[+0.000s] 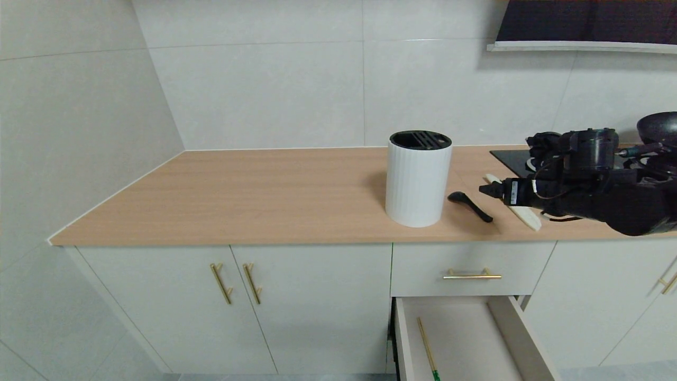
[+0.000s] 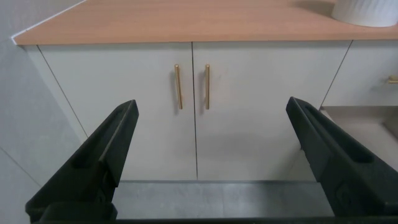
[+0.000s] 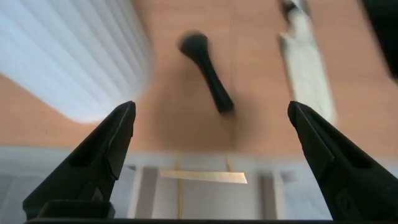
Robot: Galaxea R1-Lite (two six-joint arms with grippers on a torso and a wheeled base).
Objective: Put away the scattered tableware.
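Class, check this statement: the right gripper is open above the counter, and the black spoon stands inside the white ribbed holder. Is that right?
One detail is wrong. The right gripper is open above the counter, but the black spoon lies flat on the counter beside the white ribbed holder, not inside it. The head view shows this.

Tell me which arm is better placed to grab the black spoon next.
Right. The right hand hovers open above the counter beside the black spoon; the left hand is low, facing the cabinet doors.
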